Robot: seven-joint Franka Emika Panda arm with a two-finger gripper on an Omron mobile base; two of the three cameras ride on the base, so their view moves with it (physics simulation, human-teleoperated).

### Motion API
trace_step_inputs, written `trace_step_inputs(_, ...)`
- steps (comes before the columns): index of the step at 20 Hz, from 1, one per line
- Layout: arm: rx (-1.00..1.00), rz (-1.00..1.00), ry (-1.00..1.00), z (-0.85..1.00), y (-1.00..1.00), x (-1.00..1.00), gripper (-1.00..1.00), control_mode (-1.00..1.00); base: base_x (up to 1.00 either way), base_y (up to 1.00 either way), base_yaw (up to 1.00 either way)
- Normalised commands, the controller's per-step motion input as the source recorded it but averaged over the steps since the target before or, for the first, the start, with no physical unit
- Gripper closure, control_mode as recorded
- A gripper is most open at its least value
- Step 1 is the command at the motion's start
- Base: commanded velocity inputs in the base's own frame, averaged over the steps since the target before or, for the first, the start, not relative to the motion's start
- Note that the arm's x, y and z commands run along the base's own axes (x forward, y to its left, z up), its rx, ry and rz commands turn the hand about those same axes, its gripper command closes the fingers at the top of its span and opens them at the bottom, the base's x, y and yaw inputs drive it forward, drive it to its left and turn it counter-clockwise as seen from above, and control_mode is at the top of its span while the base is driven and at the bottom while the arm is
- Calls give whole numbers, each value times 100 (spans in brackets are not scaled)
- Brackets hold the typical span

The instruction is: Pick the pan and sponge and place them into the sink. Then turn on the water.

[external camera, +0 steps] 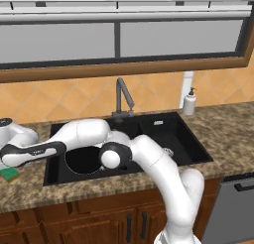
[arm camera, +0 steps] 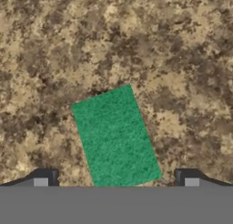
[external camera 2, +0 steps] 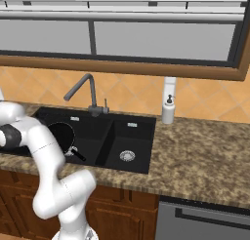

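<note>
I have the pan (external camera 2: 62, 135) lying in the wide left basin of the sink (external camera: 191, 156), its slim handle pointing toward the divider between the basins, so I count that part as done. The sponge (arm camera: 115, 136) is not yet in: it lies green side up on the counter (external camera: 233, 139) just left of the sink's left edge, and in the left base view I see its green and yellow corner poking out under my arm. My gripper (arm camera: 116, 182) hangs right over the sponge with its fingers (arm camera: 48, 177) spread wide, one on either side of it and touching nothing, so it holds nothing. The sponge sits skewed between the fingers, which I judge may need a small turn of the wrist before I close.

Left to do: grasp the sponge, carry it into the sink, then open the faucet (external camera: 123, 96) at the back of the sink. No stream falls from it now.

I can read no brand, label or writing anywhere, not even on the soap dispenser (external camera: 189, 101) behind the sink's right corner.
</note>
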Motion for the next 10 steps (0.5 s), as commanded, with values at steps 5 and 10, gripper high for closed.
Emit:
trace_step_inputs(5,0,0,0,-22,2,0,-100,-100,0,0,0)
trace_step_inputs(10,-5,0,0,-38,0,0,-100,-100,0,0,0)
